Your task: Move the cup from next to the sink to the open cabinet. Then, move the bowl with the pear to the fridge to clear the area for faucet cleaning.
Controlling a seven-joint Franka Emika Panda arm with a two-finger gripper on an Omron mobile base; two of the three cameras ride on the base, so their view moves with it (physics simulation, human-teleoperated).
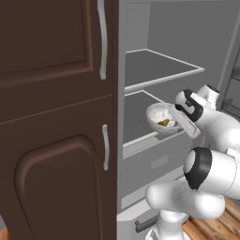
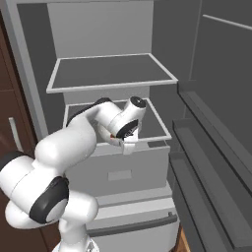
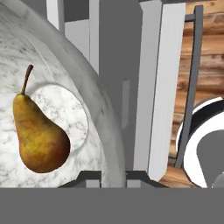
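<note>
Resting inside the bowl (image 3: 65, 65), the pear (image 3: 38, 138) lies on its side on the flat round bottom. In the hand view its long axis runs from the thin brown stem at the upper left of the fruit down to the fat yellow-brown end near the tool (image 3: 113, 175). The bowl is grey-white marbled and glossy, and its mouth faces up, a little tilted toward the left base camera.

The tool's two dark fingers (image 3: 89, 176) stand close together on both sides of the bowl's rim, so the tool pinches the rim of the bowl. In the left base view the bowl (image 1: 159, 117) hangs just at the front edge of the lower shelf (image 1: 136, 117) of the open fridge (image 1: 187, 42); I cannot tell if it touches the shelf. The tool (image 1: 182, 123) holds it from the right side.

Above this shelf there is an upper shelf (image 1: 159, 65), bare. Below the lower shelf a grey drawer front (image 2: 118, 170) is visible. Left of the fridge stands a dark brown cabinet (image 1: 51, 117) with silver bar handles (image 1: 102, 40). Wooden floor (image 3: 205, 65) shows at the right of the hand view.
</note>
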